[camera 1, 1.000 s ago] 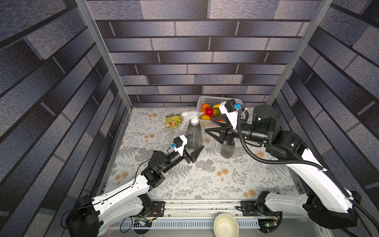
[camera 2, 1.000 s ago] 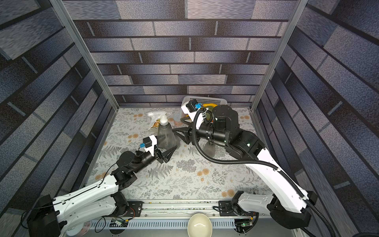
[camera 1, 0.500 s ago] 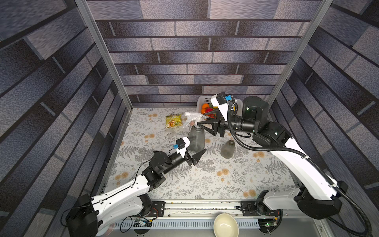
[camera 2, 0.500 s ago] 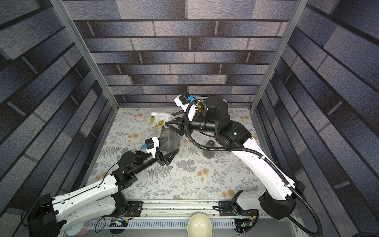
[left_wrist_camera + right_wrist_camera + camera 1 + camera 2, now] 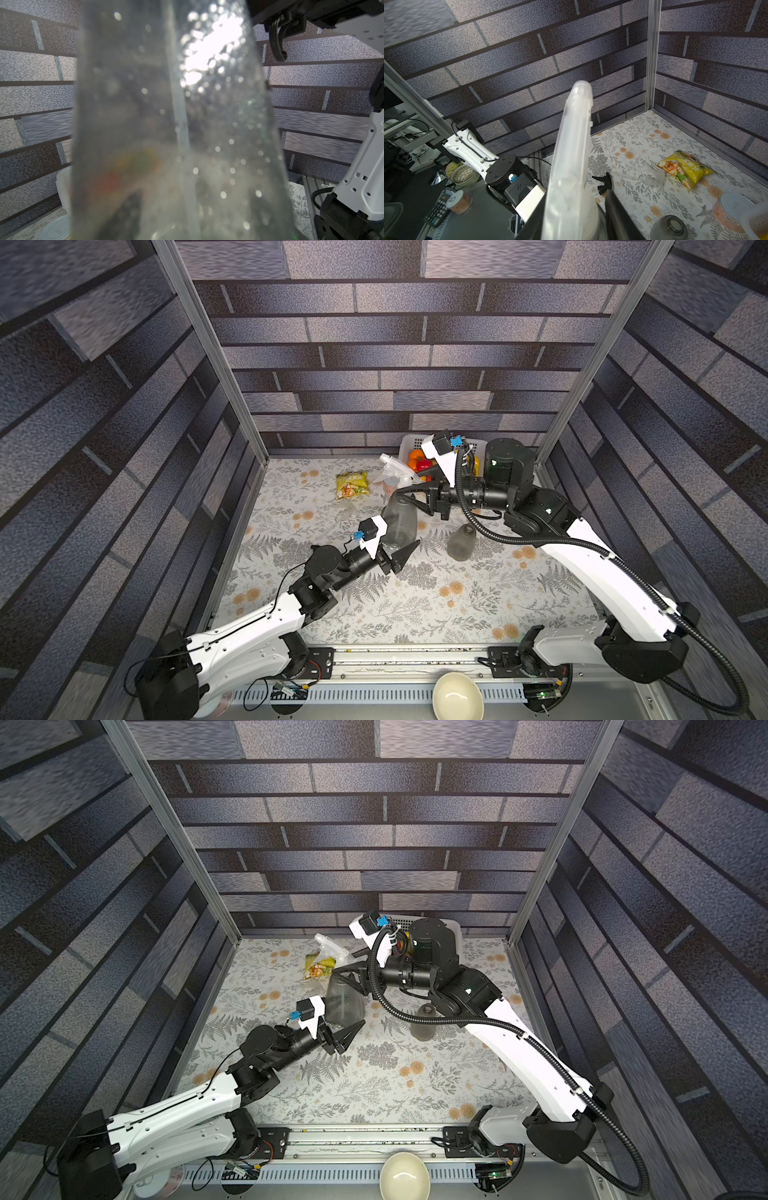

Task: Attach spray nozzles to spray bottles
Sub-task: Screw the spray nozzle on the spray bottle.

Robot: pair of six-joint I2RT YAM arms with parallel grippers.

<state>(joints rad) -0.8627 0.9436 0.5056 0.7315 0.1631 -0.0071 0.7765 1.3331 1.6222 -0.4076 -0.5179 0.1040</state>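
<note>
Bottle 1, nozzle fitting.

The spray bottle (image 5: 400,516) is upright near the middle of the table (image 5: 457,605). The left gripper (image 5: 399,549) is clamped on its wide lower body. A clear nozzle (image 5: 571,158) sits on the neck, and its dip tube (image 5: 180,116) runs down inside the bottle, as the left wrist view shows.

The right gripper (image 5: 402,494) reaches in level at neck height, with its jaws on either side of the nozzle's collar. In the right wrist view the base of the nozzle hides the contact, so I cannot tell whether the jaws are pressing on it.

Handling (judgement):
- **Bottle:** It looks like thin, smooth plastic, light and apparently empty apart from droplets on the wall. It is likely to dent under a hard squeeze and to spin in the jaws when the collar is turned. The low, wide hold gives the best purchase against that twist.
- **Nozzle:** It looks like hard, light plastic. It is best held by the round collar, since the long head and trigger would lever it off-axis. The dip tube is thin and bendy.

Remaining parts:
- A second bottle (image 5: 461,541) stands open-necked just beside the first.
- A black nozzle (image 5: 604,182) and another clear nozzle (image 5: 654,179) lie loose on the table near a snack bag (image 5: 685,168).
- A tin can (image 5: 729,209) stands close by.
</note>
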